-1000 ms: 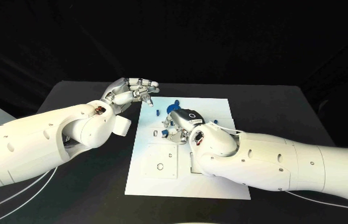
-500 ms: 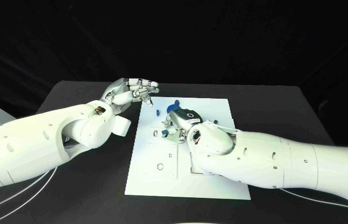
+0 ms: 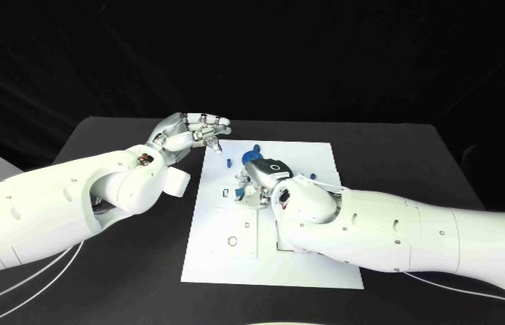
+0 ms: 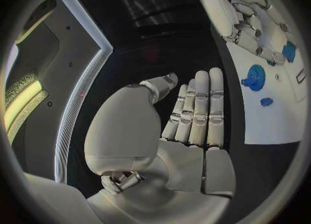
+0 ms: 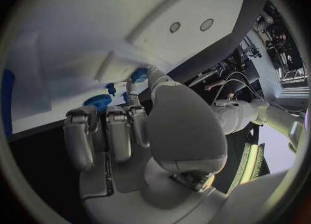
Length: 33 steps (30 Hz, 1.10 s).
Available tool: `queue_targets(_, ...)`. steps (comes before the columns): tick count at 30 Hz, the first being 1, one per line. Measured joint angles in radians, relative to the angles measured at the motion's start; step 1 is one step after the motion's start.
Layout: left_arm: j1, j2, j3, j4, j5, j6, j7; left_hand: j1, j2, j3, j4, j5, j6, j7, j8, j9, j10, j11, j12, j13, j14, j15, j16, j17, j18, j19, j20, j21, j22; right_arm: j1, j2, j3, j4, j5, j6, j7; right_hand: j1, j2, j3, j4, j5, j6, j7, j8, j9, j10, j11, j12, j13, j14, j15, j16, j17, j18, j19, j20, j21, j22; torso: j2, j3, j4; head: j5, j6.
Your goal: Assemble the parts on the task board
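The white task board [image 3: 316, 157] lies flat in the middle of the black table [image 3: 105, 131]. The left hand [image 3: 195, 131] is up in the air beside the far left corner of the board, not touching it. In the left wrist view its fingers [image 4: 197, 110] are straight and side by side, the thumb stands a little apart, and there is nothing in the palm, so this hand is open and holds nothing. The right hand [image 3: 257, 179] is down low over the middle of the board with its back turned up. In the head view a small blue part [image 3: 242, 191] peeks out by its fingers, but I cannot tell if the hand holds that part or only touches it. In the right wrist view the fingers [image 5: 107, 130] are bent forward toward the board, and small blue parts [image 5: 137, 74] sit near the fingertips. A round blue part like a little wheel [image 4: 254, 77] sits on the far end of the board, just past the right hand, and you can see a bit of it in the head view too [image 3: 250, 154]. A tiny blue part [image 4: 266, 101] lies on the board close to the wheel. The near end of the board has some square plates [image 3: 231, 237] with small holes in them
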Motion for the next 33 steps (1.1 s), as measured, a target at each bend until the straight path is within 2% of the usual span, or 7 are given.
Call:
queue_targets(3,0.0,0.0,0.0,0.0,0.0,0.0,0.0,0.0,0.0,0.0,0.0,0.0,0.0,0.0,0.0,0.0,0.0,0.0,0.0,0.0,0.0,0.0,0.0,0.0,0.0,0.0,0.0,0.0,0.0,0.0,0.002,0.0,-0.002,0.0,0.005,-0.001,0.042,0.007,0.015,-0.015,0.022,0.0,0.0,0.008,0.0,0.0,0.0,0.0,0.0,0.001,-0.001,0.0,0.0,0.0,0.0,0.0,0.0,0.0,0.0,0.0002,0.0,0.0,0.0)
queue_targets(8,0.0,0.0,0.0,-0.001,0.0,0.0,0.0,0.0,0.0,0.0,0.0,0.0,0.0,0.0,0.0,0.0,0.0,0.0,0.0,0.0,0.0,0.0,0.0,0.0,0.0,0.0,0.0,0.0,0.0,0.0,0.005,0.001,-0.001,-0.001,0.011,-0.002,0.095,-0.008,0.064,-0.039,0.062,-0.001,0.001,0.015,-0.003,0.0,0.0,0.0,0.0,0.001,-0.001,0.0,0.0,0.0,0.0,0.0,0.0,0.0,0.0,0.0013,0.0003,0.0,0.001)
queue_targets(20,0.0,0.001,0.0,-0.002,0.0,0.001,-0.001,0.0,0.0,0.0,0.0,0.0,0.0,0.0,0.0,0.0,0.0,0.0,0.0,0.0,0.0,0.0,0.0,0.0,0.0,0.0,0.0,0.0,0.0,0.0,0.002,0.001,0.012,-0.003,0.011,0.01,0.13,-0.028,0.183,-0.086,0.171,-0.011,0.006,0.024,-0.017,0.0,0.0,0.0,0.0,0.001,-0.001,0.0,0.0,0.0,0.0,0.0,0.0,0.001,0.0,0.0015,-0.0001,0.0,0.002)
queue_targets(24,0.0,0.001,0.0,-0.003,0.0,0.001,-0.001,0.0,0.0,0.0,0.0,0.0,0.0,0.0,0.0,0.0,0.0,0.0,0.0,0.0,0.0,0.0,0.0,0.0,0.0,0.0,0.0,0.0,0.0,0.0,-0.005,0.001,0.014,-0.003,0.009,0.017,0.142,-0.04,0.234,-0.112,0.191,-0.024,0.016,0.024,-0.022,0.0,0.0,0.0,0.0,0.001,-0.001,0.0,0.0,0.0,0.0,0.0,0.0,0.001,0.0,0.0015,-0.0001,0.0,0.001)
queue_targets(26,0.0,0.001,0.0,-0.003,0.0,0.001,-0.001,0.0,0.0,0.0,0.0,0.0,0.0,0.0,0.0,0.0,0.0,0.0,0.0,0.0,0.0,0.0,0.0,0.0,0.0,0.0,0.0,0.0,0.0,0.0,-0.008,0.0,0.016,-0.003,0.009,0.02,0.142,-0.04,0.271,-0.13,0.194,-0.041,0.025,0.013,-0.028,0.0,0.001,0.0,0.0,0.001,-0.001,0.0,0.0,0.0,0.0,0.0,0.0,0.001,0.0,0.0015,-0.0001,0.0,0.0)
queue_targets(29,0.0,0.001,0.0,-0.003,0.0,0.001,-0.001,0.0,0.0,0.0,0.0,0.0,0.0,0.0,0.0,0.0,0.0,0.0,0.0,0.0,0.0,0.0,0.0,0.0,0.0,0.0,0.0,0.0,0.0,0.0,-0.015,0.0,0.016,-0.003,0.01,0.024,0.131,-0.062,0.334,-0.162,0.231,-0.073,0.043,-0.017,-0.043,0.0,0.019,0.0,0.0,0.001,0.013,0.0,0.0,0.0,-0.001,0.007,0.0,0.001,0.0,0.0014,-0.0001,0.0,0.0)
queue_targets(33,0.0,0.001,0.0,-0.003,0.0,0.002,-0.002,0.0,0.0,0.0,0.0,0.0,0.0,0.0,0.0,0.0,0.0,0.0,0.0,0.0,0.0,0.0,0.0,0.0,0.0,0.0,0.0,0.0,0.0,-0.001,-0.02,-0.001,0.015,-0.003,0.014,0.029,0.112,-0.081,0.385,-0.201,0.26,-0.1,0.05,-0.047,-0.059,-0.002,0.023,0.0,0.0,0.001,0.02,0.0,0.0,0.0,0.0,0.011,0.0,0.001,0.0,0.0013,-0.0002,0.001,0.0)
